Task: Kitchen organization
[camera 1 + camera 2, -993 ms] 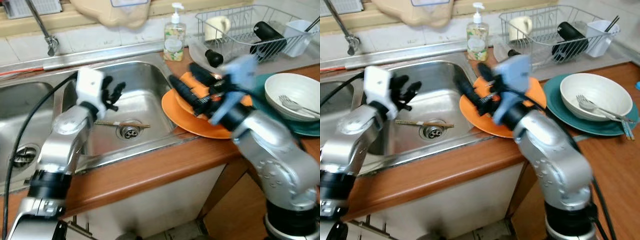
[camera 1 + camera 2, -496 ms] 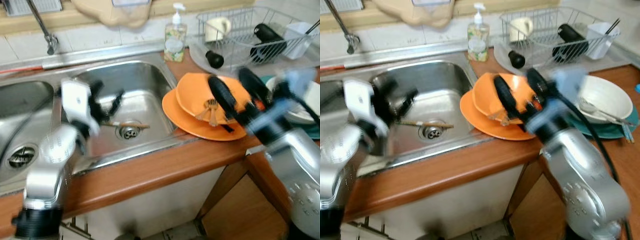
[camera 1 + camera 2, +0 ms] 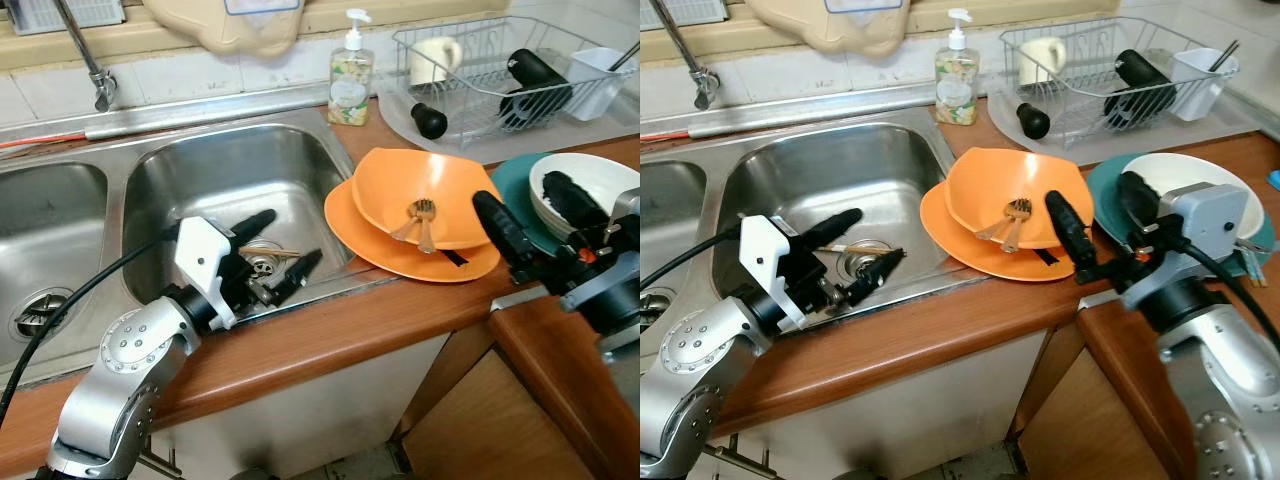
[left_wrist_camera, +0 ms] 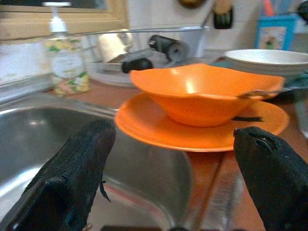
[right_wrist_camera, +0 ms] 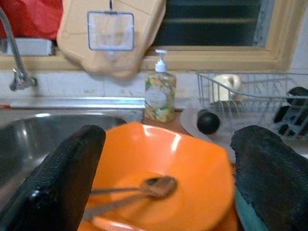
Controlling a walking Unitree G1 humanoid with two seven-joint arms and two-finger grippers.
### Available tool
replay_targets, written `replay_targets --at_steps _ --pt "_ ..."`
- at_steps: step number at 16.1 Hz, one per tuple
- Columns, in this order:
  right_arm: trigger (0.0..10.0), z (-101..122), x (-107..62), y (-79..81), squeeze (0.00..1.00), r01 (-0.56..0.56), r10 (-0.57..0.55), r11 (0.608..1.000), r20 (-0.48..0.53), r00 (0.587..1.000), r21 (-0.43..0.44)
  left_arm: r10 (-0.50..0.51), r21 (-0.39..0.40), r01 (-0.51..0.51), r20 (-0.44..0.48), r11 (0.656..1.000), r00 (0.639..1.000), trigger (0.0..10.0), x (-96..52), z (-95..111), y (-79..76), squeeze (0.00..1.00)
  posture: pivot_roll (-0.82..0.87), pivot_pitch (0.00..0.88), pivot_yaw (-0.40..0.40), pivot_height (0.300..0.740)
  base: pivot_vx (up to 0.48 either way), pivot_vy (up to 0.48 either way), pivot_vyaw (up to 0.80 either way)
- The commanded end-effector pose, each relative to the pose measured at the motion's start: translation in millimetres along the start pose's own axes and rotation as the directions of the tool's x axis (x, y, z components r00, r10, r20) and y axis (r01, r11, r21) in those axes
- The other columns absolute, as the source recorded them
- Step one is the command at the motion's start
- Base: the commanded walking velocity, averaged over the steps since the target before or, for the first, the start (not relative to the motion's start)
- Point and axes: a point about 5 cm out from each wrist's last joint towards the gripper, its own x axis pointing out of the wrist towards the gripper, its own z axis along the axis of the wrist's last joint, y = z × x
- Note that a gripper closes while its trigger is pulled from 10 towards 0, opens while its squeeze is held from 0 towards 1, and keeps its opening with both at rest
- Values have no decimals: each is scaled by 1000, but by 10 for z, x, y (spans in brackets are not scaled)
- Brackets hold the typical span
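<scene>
Barely begun, by the look of it — orange bowl [image 3: 425,205] with spoon [image 3: 412,218] unsorted near desk's front edge; left claw [image 3: 270,250] and right claw [image 3: 535,215] both wide open, empty.

Brushed stainless-steel double sink [image 3: 215,165], satin sheen with soft reflections; polished brown wooden counter edge [image 3: 330,335], smooth and semi-glossy; glossy orange bowl [image 3: 425,190] on a matching glossy orange plate [image 3: 350,225], holding a shiny metal fork and spoon; glossy white ceramic bowl [image 3: 1185,175] on a smooth teal plate [image 3: 1102,190]; chromed wire dish rack [image 3: 480,60]; translucent plastic soap bottle [image 3: 350,70]; matt, fine-ribbed black fingers [image 4: 72,178]; silver-painted metal arm casing [image 3: 125,375]
</scene>
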Motion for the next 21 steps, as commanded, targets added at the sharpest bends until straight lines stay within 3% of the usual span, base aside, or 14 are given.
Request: replay_targets --at_steps 1,2,3,4,6,7,10,15,21 --pt "10000 -64 -36 -88 1000 8 -9 1000 -62 998 -11 -52 3 53 -27 999 998 10000 -16 -3 -51 529 -170 0 50 740 0 0 0" --pt "10000 -88 -54 -117 0 7 -8 1000 -82 997 -18 -73 -9 73 -28 997 997 10000 -28 -7 -65 247 -170 0 52 740 0 0 0" --pt "10000 -108 -73 -141 0 1 -2 1000 -99 995 -9 -86 -21 86 -27 996 996 10000 -36 -5 -74 86 -171 0 56 740 0 0 0" --pt "10000 -122 -84 -151 0 -22 22 1000 -115 993 -5 -112 -34 110 -33 993 993 10000 -39 -5 -89 12 -173 0 62 740 0 0 0" --pt "10000 -109 -61 -75 0 -89 90 996 -105 990 16 -163 -59 160 -42 985 986 10000 -41 -11 -131 0 -178 0 67 740 0 0 0" --pt "10000 -101 -30 58 0 -163 166 986 -94 982 32 -200 -74 196 -61 978 978 10000 -49 -33 -179 0 -181 0 69 740 0 0 0" --pt "10000 -212 -9 220 0 -230 224 973 -165 961 -21 -230 -87 223 -79 971 970 10000 -57 -57 -213 0 -178 0 64 740 0 0 0" --pt "10000 -286 186 310 0 -210 188 972 -192 963 -106 -262 -90 254 -92 963 961 10000 -36 -56 -266 0 -155 0 50 740 0 0 0" --pt "10000 -316 284 248 0 -116 92 985 -178 980 -131 -244 -92 235 -102 968 964 10000 -82 -56 -272 0 -132 0 28 740 0 0 0"
